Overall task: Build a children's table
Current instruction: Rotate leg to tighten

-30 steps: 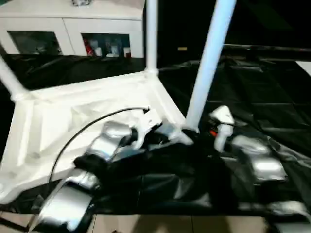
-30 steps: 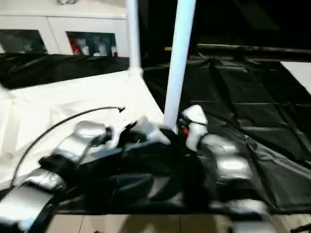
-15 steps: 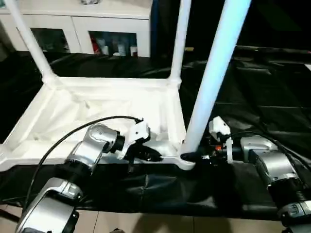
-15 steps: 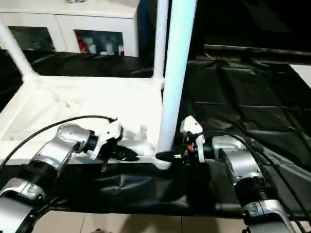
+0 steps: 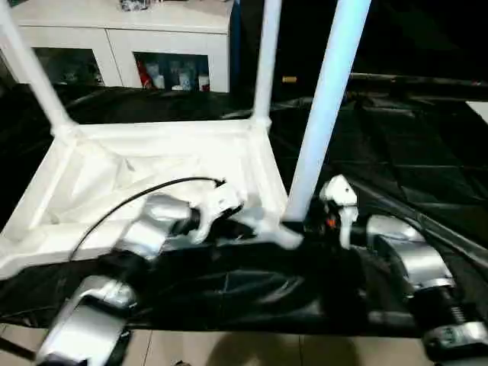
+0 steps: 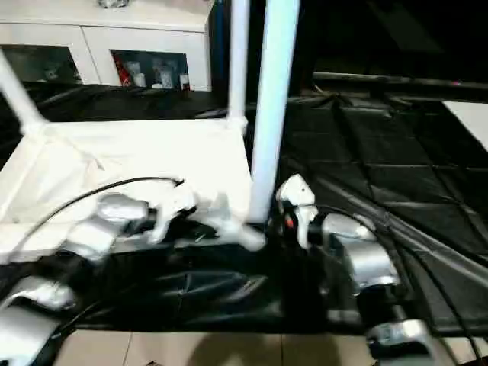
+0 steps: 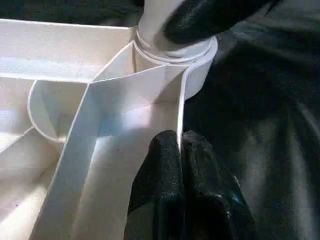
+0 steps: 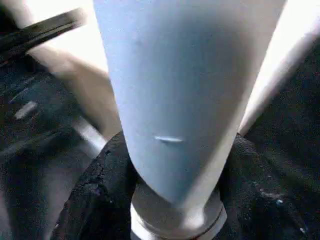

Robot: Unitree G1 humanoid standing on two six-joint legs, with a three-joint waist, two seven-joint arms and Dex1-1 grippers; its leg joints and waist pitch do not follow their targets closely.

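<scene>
I pinch the table's rim [image 7: 181, 115] shut in my left gripper [image 7: 181, 150] to steady it while my right gripper [image 8: 172, 170] clasps the near leg [image 5: 324, 107] at its socket, seating it

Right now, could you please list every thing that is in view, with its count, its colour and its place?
table top: one, white, lying upside down on the black sheet, ribbed underside facing up.
table legs: three, white, standing up from corner sockets: near right, far right, far left.
sheet: one, black, creased, spread under the table.
cabinet: one, white with glass doors, behind the table, small colourful items inside.
left gripper: one, black fingers shut on the table top's thin rim near the right corner socket.
right gripper: one, black fingers on either side of the near right leg's base.
</scene>
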